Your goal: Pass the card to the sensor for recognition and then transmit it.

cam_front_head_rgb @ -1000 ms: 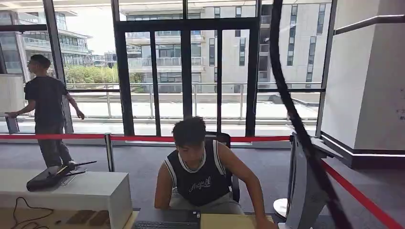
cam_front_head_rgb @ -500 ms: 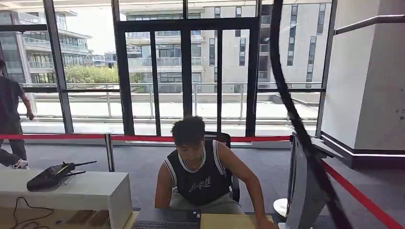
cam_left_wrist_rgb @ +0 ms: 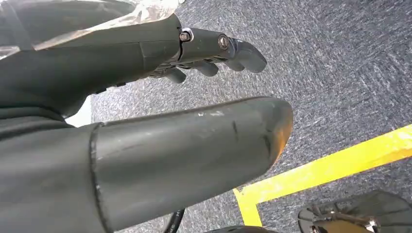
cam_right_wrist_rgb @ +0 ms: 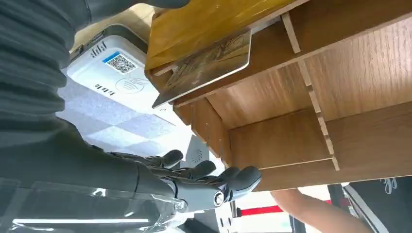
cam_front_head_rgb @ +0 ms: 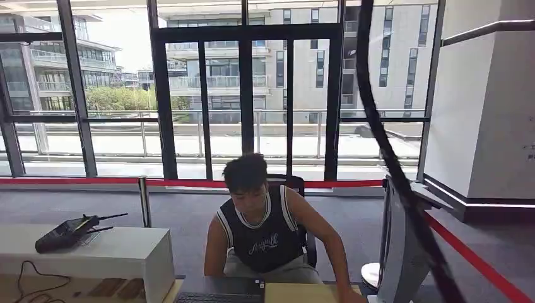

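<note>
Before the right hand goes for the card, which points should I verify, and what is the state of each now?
1. Card reachable: ok, it sticks out of a slot of the wooden rack.
2. Right hand free: ok, fingers apart, holding nothing.
3. Sensor located: ok, the white reader lies beside the rack.
4. Left hand out of the way: ok, it hangs over the carpet and holds nothing.
5. Person's arm apart from the rack: cannot tell, it is close.
</note>
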